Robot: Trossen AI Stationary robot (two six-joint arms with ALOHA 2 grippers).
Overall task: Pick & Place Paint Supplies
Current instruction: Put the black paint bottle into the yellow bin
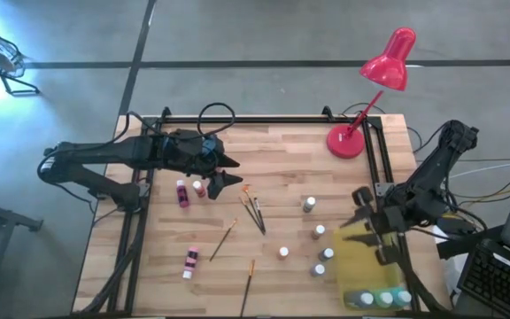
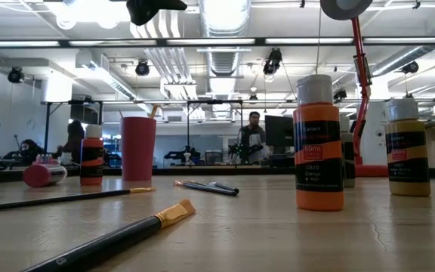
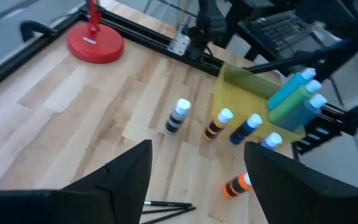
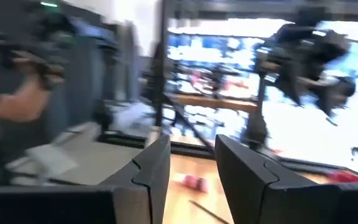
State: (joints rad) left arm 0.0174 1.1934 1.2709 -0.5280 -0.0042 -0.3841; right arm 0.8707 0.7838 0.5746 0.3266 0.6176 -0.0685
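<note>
The left hand [image 1: 228, 173] hangs released above the butcher-block wooden table [image 1: 273, 142], fingers spread and holding nothing, near a magenta paint bottle lying on its side [image 1: 182, 193] and a small upright orange-brown bottle [image 1: 198, 188]. The right hand [image 1: 372, 232] sits over the flat yellow tray [image 1: 361, 266] at the table's right edge; its fingers show a narrow gap with nothing between them. Three larger green and blue bottles [image 1: 382, 299] stand in the tray. Small white-capped paint bottles [image 1: 320, 232] stand just left of it, and thin wooden-handled paintbrushes [image 1: 253, 211] lie mid-table. A red desk lamp [image 1: 366, 106] stands at the far edge.
</note>
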